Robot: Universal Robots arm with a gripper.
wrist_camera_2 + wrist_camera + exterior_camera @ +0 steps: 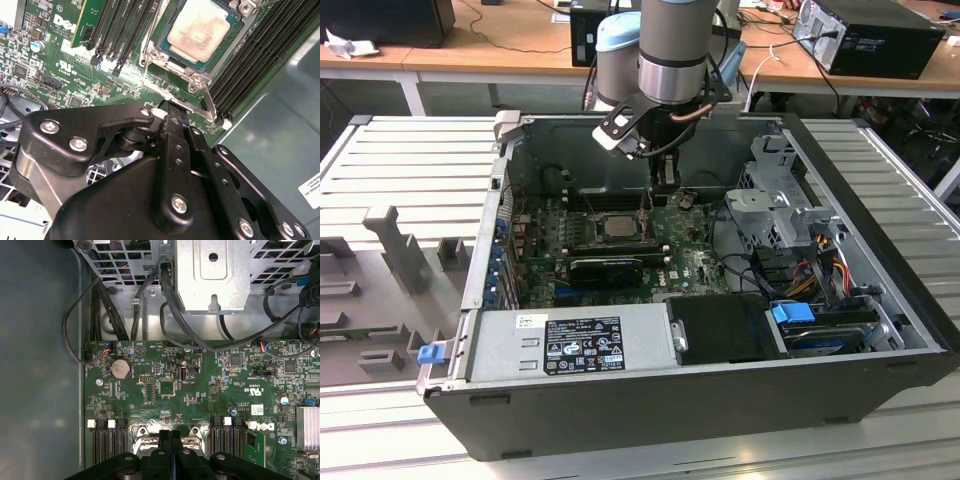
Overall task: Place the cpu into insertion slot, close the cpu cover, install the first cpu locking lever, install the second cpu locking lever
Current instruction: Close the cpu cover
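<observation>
The pale silver-beige cpu (202, 27) lies flat in the insertion slot (152, 52), whose grey rim stands on the green board. The grey cpu cover (170, 61) lies down around the chip's edges. A thin wire locking lever (209, 102) runs along one side of the socket, and its end sits just beside my fingertips. My gripper (172, 106) hovers right at the socket's edge with its black fingers pressed together and no gap. In the first wrist view the gripper (170, 434) is shut over the socket's metal brackets. In the exterior view the gripper (655, 200) hangs just beside the cpu (617, 226).
Long black memory slots (250, 55) flank the socket, with a green card (87, 22) in one. A grey drive cage (212, 270) and black cables (115, 315) sit past the board's edge. The power supply (570, 340) fills the case front. The case wall (280, 135) is close by.
</observation>
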